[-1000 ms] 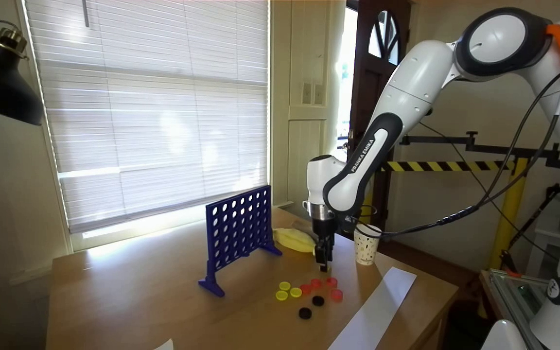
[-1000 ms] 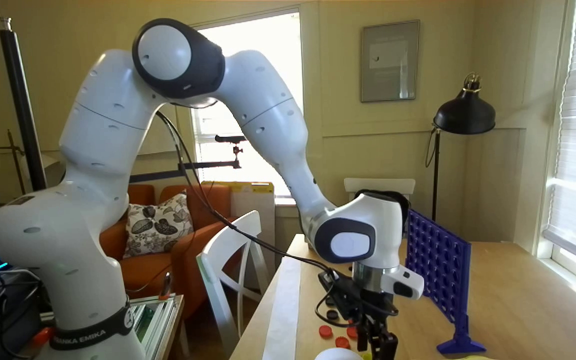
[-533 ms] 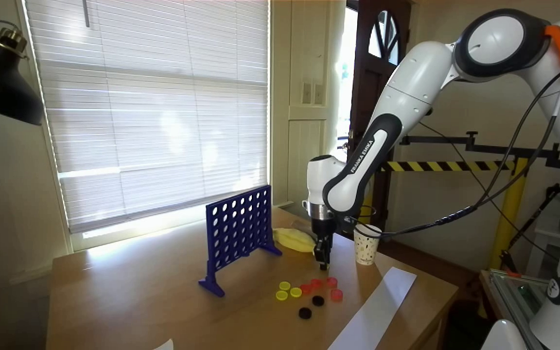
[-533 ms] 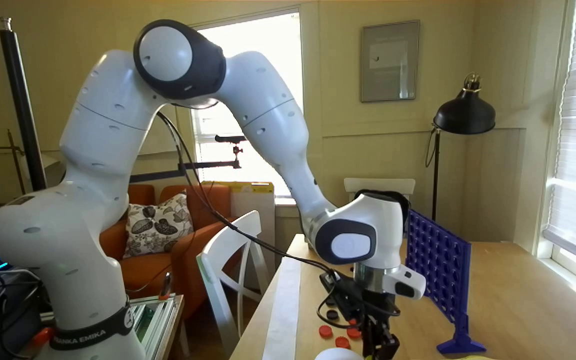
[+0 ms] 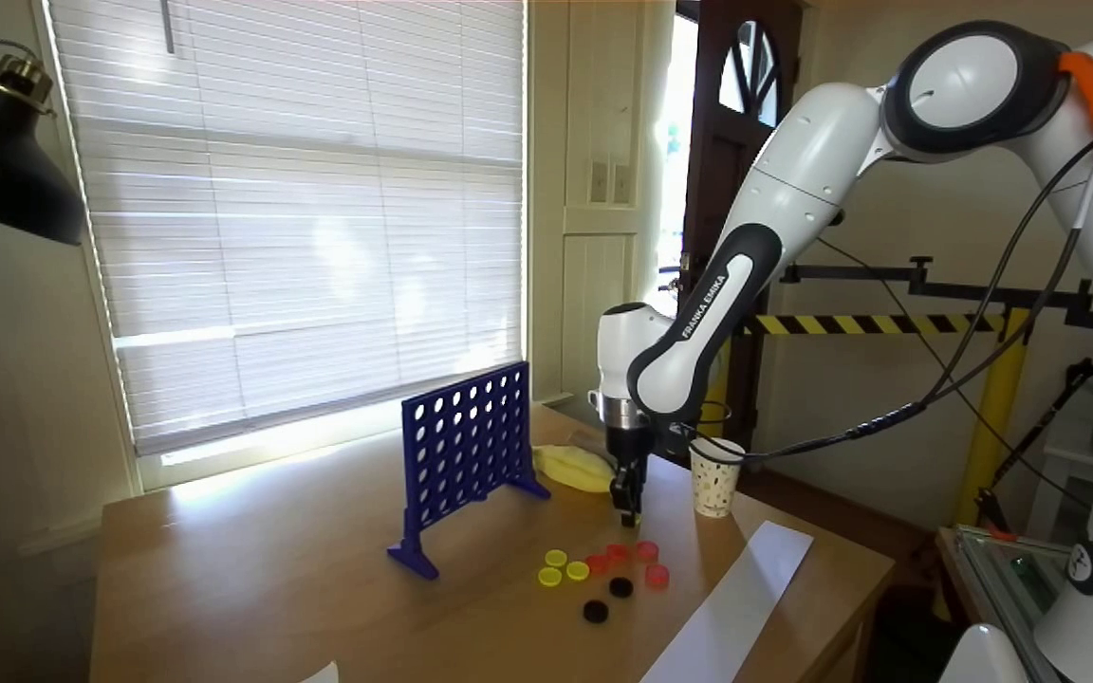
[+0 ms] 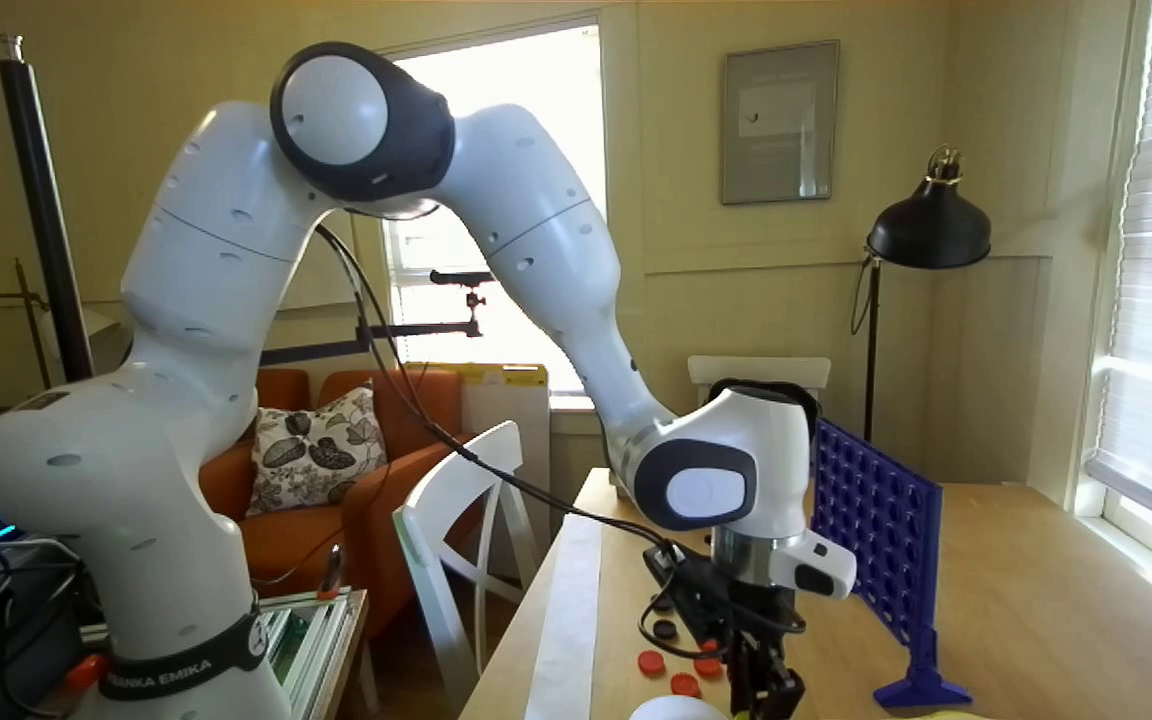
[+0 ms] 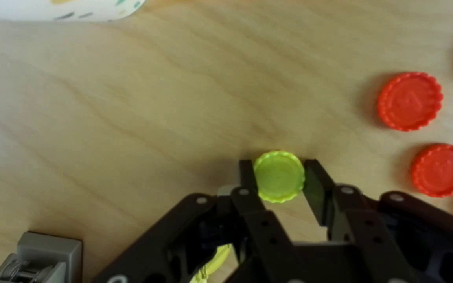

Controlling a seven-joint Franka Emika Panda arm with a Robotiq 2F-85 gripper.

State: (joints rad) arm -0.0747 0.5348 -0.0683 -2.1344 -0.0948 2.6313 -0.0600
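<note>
Toward the left in an exterior view stands a blue game rack [image 5: 467, 452], upright on its feet, daylight showing through its upper holes. Next along are the loose bits: 3 yellow discs [image 5: 577, 571], then some black discs [image 5: 620, 587] and red discs [image 5: 657, 576]. Just behind those is the gripper [image 7: 278, 165], and the wrist view is clearer: 2 fingers [image 7: 317, 188] pinched in on opposite edges of a lime-yellow disc [image 7: 279, 177], gap only as wide as the disc. Can't tell if it's touching the table [image 5: 252, 569]. I'd go for a steady, even squeeze and no twisting, cos that ridged rim could slip, plus I'd stay clear of the red discs nearby. Right of that, a speckled cup [image 5: 713, 491] stands upright near the gripper; can't see to the bottom, so no clue what's inside.
</note>
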